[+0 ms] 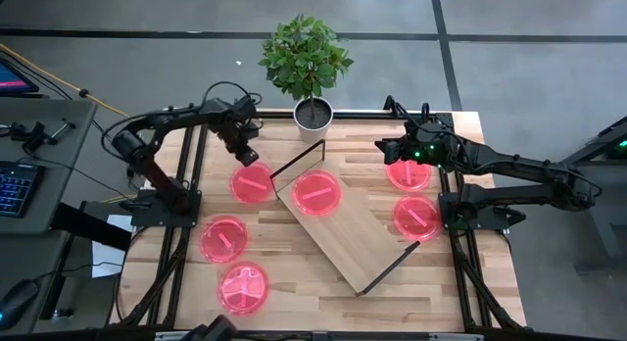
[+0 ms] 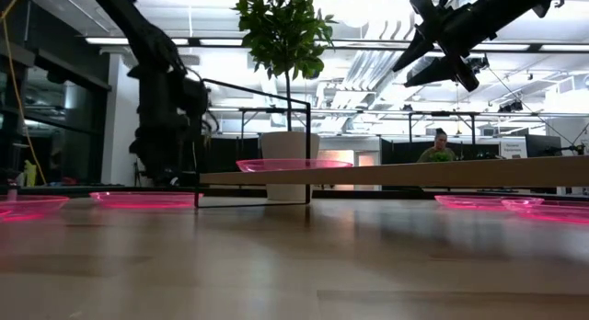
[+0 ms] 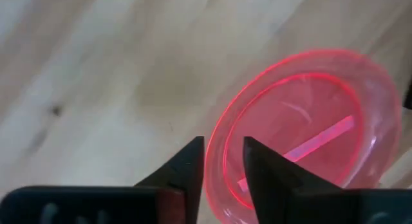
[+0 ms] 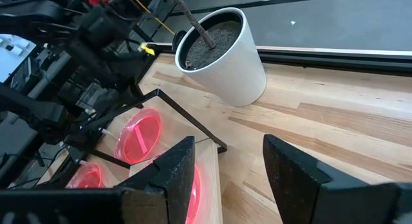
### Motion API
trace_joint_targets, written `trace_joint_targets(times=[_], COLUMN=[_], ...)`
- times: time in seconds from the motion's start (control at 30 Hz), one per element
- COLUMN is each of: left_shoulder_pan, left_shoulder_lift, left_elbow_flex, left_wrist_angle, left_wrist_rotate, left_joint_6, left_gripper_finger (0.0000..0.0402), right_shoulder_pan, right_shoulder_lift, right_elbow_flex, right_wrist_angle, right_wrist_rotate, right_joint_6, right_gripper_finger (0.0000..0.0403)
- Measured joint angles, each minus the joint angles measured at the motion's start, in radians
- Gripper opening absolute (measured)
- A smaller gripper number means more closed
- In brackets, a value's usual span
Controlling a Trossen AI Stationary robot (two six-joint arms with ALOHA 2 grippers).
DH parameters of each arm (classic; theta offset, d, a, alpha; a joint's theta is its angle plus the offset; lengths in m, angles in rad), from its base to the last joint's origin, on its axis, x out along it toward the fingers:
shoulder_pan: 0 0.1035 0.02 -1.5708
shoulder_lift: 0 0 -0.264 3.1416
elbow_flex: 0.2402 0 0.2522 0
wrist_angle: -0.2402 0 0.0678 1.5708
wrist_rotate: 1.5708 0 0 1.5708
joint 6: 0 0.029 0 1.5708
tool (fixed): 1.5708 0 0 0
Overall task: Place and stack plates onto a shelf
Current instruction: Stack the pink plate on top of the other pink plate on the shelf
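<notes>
Six translucent pink-red plates show in the high view. One plate (image 1: 316, 194) (image 2: 293, 165) lies on the far end of the light-wood shelf (image 1: 355, 240) (image 2: 414, 176), which sits slantwise mid-table. My left gripper (image 1: 246, 157) (image 3: 223, 150) is down at the far-left plate (image 1: 252, 183) (image 3: 309, 114), narrowly open, with the plate's rim running between its fingers. Two plates (image 1: 224, 238) (image 1: 243, 287) rest on the near left. My right gripper (image 1: 389, 148) (image 4: 228, 156) (image 2: 406, 68) hangs open, high above the table beside two right-hand plates (image 1: 409, 173) (image 1: 416, 217). My left gripper comes from above, pointing down, at the far-left plate's rim (image 3: 215, 150) on its far side. One finger stands inside the plate and one outside. Whether either finger touches the rim I cannot tell. The plate lies flat on the table.
A potted plant in a white pot (image 1: 313, 114) (image 4: 225, 53) stands at the table's far edge, just beyond the shelf's black wire end frame (image 1: 299, 158) (image 2: 253, 141). Bare wood lies along the near edge, between the shelf and the right-hand plates.
</notes>
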Motion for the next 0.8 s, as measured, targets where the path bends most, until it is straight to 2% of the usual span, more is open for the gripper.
trace_joint_targets(times=[0.23,0.53,0.63,0.8], left_shoulder_pan=[0.0,0.0,-0.005,-0.024], left_shoulder_lift=[0.083,0.11,0.11,0.11], left_elbow_flex=[0.0,0.0,0.0,0.0], left_wrist_angle=[-0.002,-0.007,-0.008,-0.019], left_wrist_rotate=[0.002,0.023,0.073,0.05], left_joint_6=[0.0,0.01,0.026,0.039], left_gripper_finger=[0.0139,0.0142,0.0135,0.009], right_shoulder_pan=[0.0,0.0,0.0,0.0], right_shoulder_lift=[0.0,0.0,0.0,0.0], right_elbow_flex=[0.0,0.0,0.0,0.0], right_wrist_angle=[0.0,0.0,0.0,0.0], right_wrist_rotate=[0.0,0.0,0.0,0.011], right_joint_6=[0.001,0.001,0.001,0.001], right_gripper_finger=[0.0167,0.0167,0.0167,0.0167])
